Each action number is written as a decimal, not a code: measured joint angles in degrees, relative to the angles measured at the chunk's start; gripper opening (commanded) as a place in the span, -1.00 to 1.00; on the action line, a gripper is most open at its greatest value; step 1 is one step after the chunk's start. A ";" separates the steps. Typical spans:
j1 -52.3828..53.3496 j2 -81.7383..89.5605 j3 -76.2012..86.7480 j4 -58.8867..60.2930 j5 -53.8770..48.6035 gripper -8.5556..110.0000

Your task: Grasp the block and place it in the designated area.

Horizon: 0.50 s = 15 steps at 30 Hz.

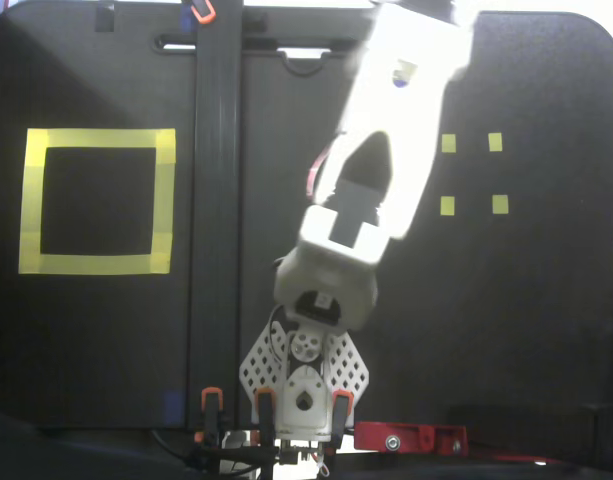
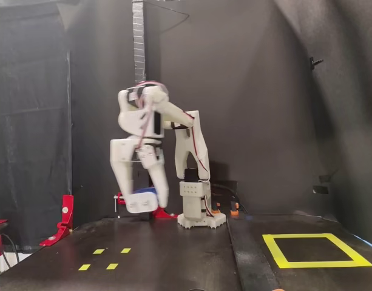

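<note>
We see a makeshift robotics test bench: black table point(image 2: 173, 254) and backdrop, clamped arm base point(image 1: 301, 395), yellow tape square point(image 1: 96, 200).
</note>
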<state>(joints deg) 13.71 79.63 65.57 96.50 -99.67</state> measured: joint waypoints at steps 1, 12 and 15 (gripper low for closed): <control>-1.32 0.00 0.00 0.18 1.32 -0.56; -18.19 0.00 0.00 0.97 16.79 -0.56; -22.85 0.00 0.00 1.67 20.39 -0.56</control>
<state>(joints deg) -9.14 79.63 65.57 98.17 -79.28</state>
